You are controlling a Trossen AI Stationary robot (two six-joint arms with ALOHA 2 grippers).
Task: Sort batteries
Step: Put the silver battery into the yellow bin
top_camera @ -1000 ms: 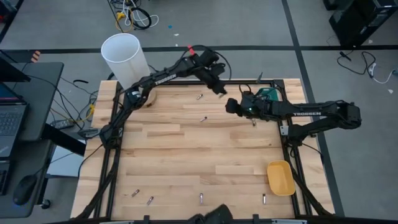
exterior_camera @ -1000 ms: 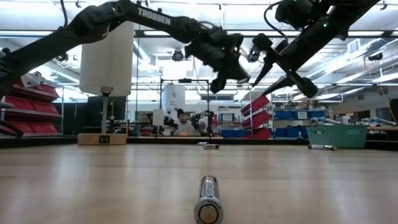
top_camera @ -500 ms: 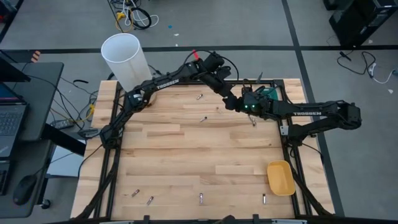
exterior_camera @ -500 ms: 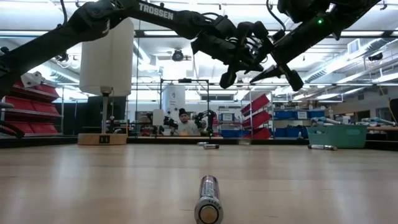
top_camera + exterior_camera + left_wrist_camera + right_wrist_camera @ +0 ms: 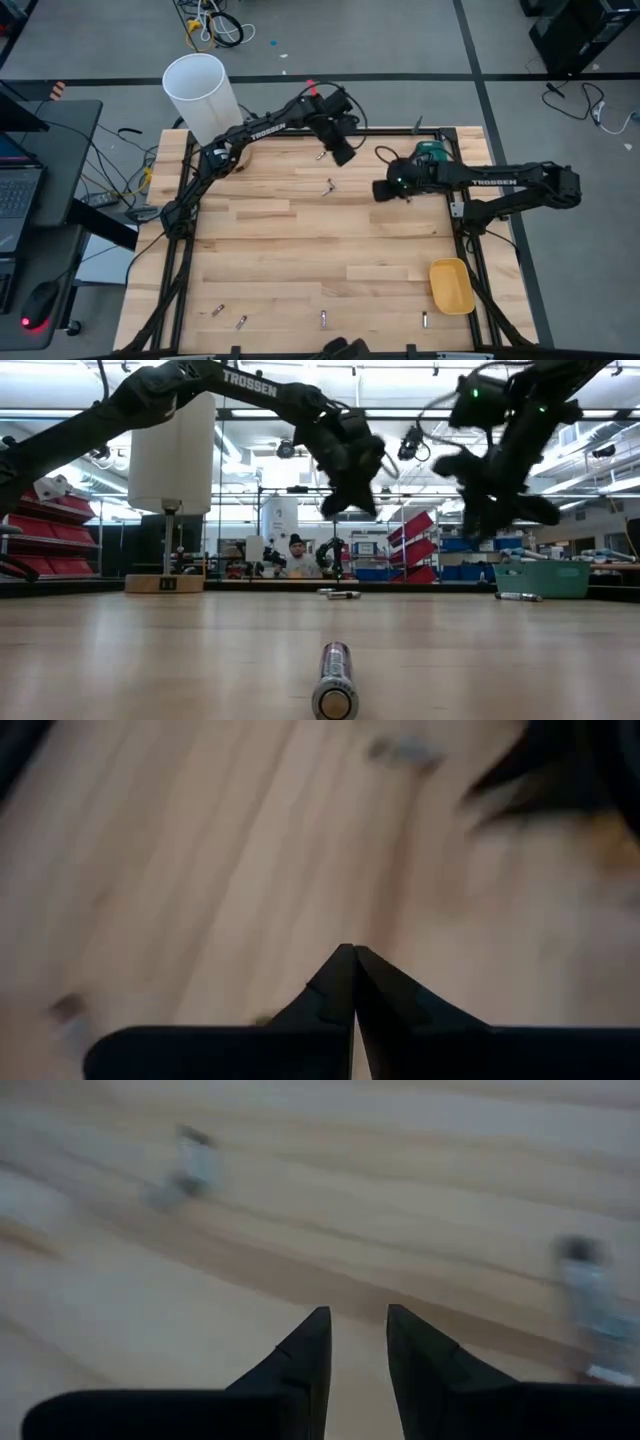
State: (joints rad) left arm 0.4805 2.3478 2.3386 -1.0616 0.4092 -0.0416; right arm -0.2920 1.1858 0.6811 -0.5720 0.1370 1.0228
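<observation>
Both wrist views are motion-blurred: two batteries (image 5: pixel 192 1162) ahead of the right gripper (image 5: pixel 357 1342) and one battery (image 5: pixel 398 752) beyond the left gripper (image 5: pixel 353 982) are only smears.

Eight batteries (image 5: pixel 328 187), two trays (image 5: pixel 451 285), one white lamp (image 5: pixel 201 95)

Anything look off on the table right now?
Nothing damaged or spilled. Batteries lie scattered: four along the near edge, others near the arms. The yellow tray looks empty. Both end effectors, left and right, hold nothing.
</observation>
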